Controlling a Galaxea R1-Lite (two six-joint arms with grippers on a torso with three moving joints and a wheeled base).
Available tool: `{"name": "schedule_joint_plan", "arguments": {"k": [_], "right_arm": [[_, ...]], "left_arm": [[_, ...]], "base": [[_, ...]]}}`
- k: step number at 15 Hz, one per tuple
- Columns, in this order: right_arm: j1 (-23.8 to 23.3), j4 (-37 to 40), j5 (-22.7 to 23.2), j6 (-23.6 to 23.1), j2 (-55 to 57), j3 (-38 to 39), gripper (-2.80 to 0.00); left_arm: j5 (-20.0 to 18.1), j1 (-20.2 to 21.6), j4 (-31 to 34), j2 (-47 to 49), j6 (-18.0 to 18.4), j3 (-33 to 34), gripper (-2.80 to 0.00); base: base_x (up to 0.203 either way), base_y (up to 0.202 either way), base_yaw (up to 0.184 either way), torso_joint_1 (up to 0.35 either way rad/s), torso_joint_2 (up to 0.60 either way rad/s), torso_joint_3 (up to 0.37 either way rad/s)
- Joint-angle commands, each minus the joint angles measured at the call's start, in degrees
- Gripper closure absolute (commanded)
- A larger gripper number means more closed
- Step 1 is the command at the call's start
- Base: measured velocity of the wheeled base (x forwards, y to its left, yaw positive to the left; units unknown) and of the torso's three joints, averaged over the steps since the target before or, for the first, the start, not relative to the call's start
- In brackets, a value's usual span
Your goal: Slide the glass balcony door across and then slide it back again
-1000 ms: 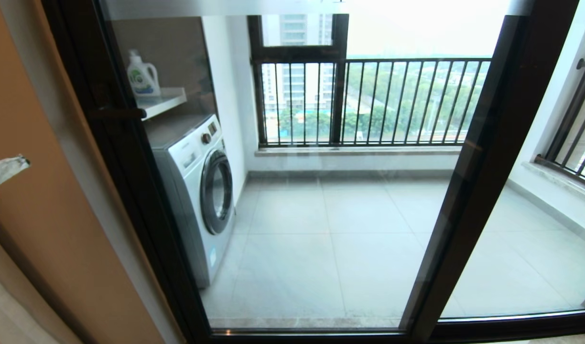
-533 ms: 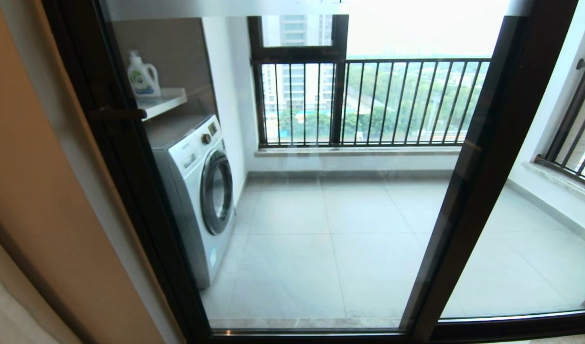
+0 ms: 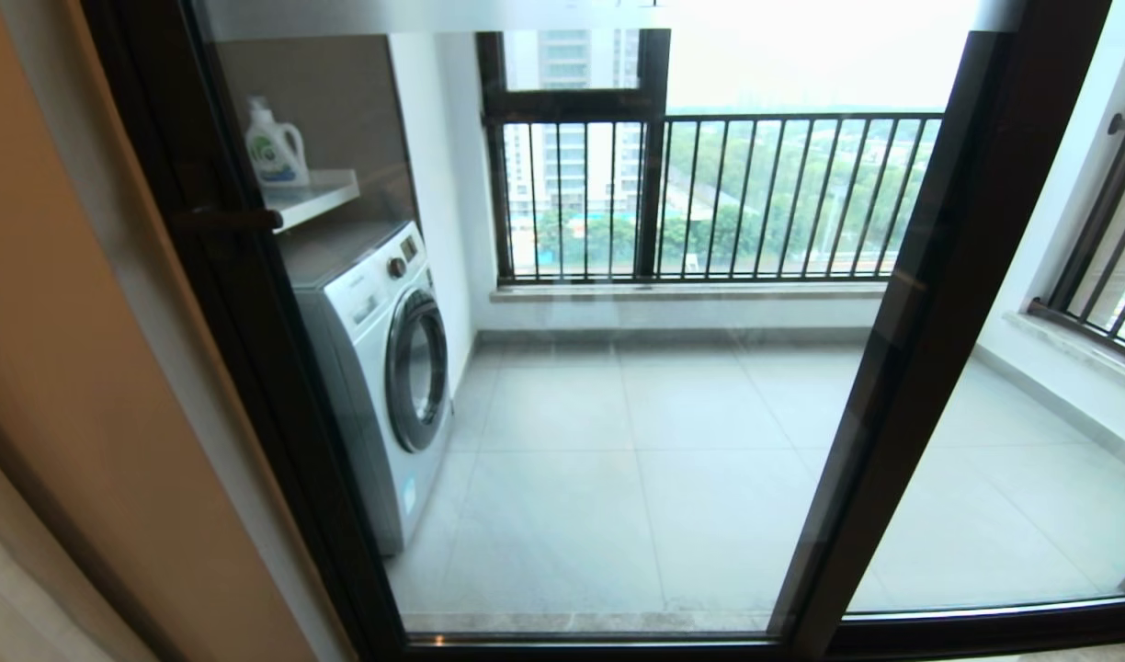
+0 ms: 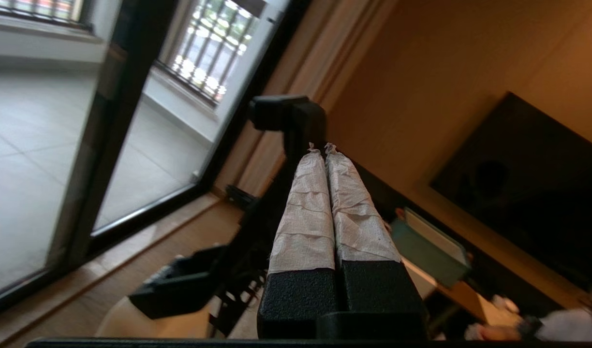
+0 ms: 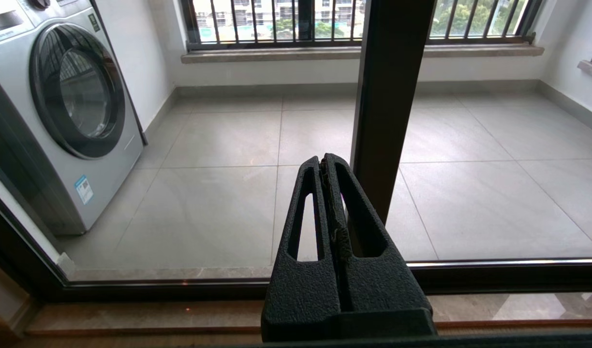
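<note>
The glass balcony door [image 3: 618,414] fills the head view, its left upright close against the wall jamb. Its small dark lever handle [image 3: 224,219] sticks out from that upright. The door's right upright [image 3: 921,303] overlaps the handle-less panel [image 3: 1013,478]. Neither gripper shows in the head view. My left gripper [image 4: 323,147], with white-taped fingers [image 4: 303,212], is shut on nothing and points into the room, away from the door. My right gripper [image 5: 328,162] is shut and empty, low above the sill, in front of the middle upright [image 5: 388,96].
Behind the glass stand a washing machine [image 3: 383,368], a detergent bottle [image 3: 273,147] on a shelf, and the window with black railing bars [image 3: 710,198]. A stone sill [image 5: 131,314] runs along the track. A dark screen [image 4: 518,183] and a teal box [image 4: 429,246] are in the room.
The left gripper's taped fingertip, at the head view's left edge a second ago, has left that view. The door has not moved.
</note>
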Motion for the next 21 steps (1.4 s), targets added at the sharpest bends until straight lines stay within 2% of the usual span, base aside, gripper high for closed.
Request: {"name": "schedule_joint_plan", "arguments": {"k": [1,2,4,5,6,9,10,13,14,15,16,17,18,19,21], "right_arm": [[0.0,0.0,0.0,0.0,0.0,0.6,0.0],[0.0,0.0,0.0,0.0,0.0,0.6,0.0],[0.0,0.0,0.0,0.0,0.0,0.6,0.0],[0.1,0.0,0.0,0.0,0.0,0.6,0.0],[0.0,0.0,0.0,0.0,0.0,0.6,0.0],[0.0,0.0,0.0,0.0,0.0,0.6,0.0],[0.0,0.0,0.0,0.0,0.0,0.6,0.0],[0.0,0.0,0.0,0.0,0.0,0.6,0.0],[0.0,0.0,0.0,0.0,0.0,0.6,0.0],[0.0,0.0,0.0,0.0,0.0,0.7,0.0],[0.0,0.0,0.0,0.0,0.0,0.6,0.0],[0.0,0.0,0.0,0.0,0.0,0.6,0.0],[0.0,0.0,0.0,0.0,0.0,0.6,0.0],[0.0,0.0,0.0,0.0,0.0,0.7,0.0],[0.0,0.0,0.0,0.0,0.0,0.6,0.0]], "left_arm": [[0.5,-7.3,0.9,-3.2,-1.2,0.0,0.0],[1.0,-6.2,1.4,-4.6,-1.3,0.7,0.0],[1.7,-0.2,2.8,-8.9,-0.8,2.6,0.0],[1.8,0.9,3.3,-11.4,1.4,5.7,0.0],[1.9,1.3,4.2,-14.1,4.7,8.8,0.0],[2.6,1.7,14.7,-18.7,17.4,14.0,0.0],[4.5,1.7,16.9,-20.2,21.9,17.4,0.0],[13.7,1.1,20.9,-22.8,31.3,26.1,0.0],[17.7,0.9,21.2,-23.5,36.9,29.4,0.0],[22.2,0.7,21.3,-24.1,44.7,33.0,0.0],[29.9,0.5,21.2,-24.7,52.9,37.3,0.0],[37.4,0.3,20.8,-25.9,58.6,41.1,0.0],[41.2,0.0,19.5,-27.5,61.4,44.3,0.0],[43.5,-0.2,16.7,-28.9,62.7,47.5,0.0],[49.2,-0.3,8.7,-30.4,65.4,55.8,0.0]], "base": [[0.0,0.0,0.0,0.0,0.0,0.0],[0.0,0.0,0.0,0.0,0.0,0.0],[0.0,0.0,0.0,0.0,0.0,0.0],[0.0,0.0,0.0,0.0,0.0,0.0],[0.0,0.0,0.0,0.0,0.0,0.0],[0.0,0.0,0.0,0.0,0.0,0.0],[0.0,0.0,0.0,0.0,0.0,0.0],[0.0,0.0,0.0,0.0,0.0,0.0],[0.0,0.0,0.0,0.0,0.0,0.0],[0.0,0.0,0.0,0.0,0.0,0.0],[0.0,0.0,0.0,0.0,0.0,0.0],[0.0,0.0,0.0,0.0,0.0,0.0],[0.0,0.0,0.0,0.0,0.0,0.0],[0.0,0.0,0.0,0.0,0.0,0.0],[0.0,0.0,0.0,0.0,0.0,0.0]]}}
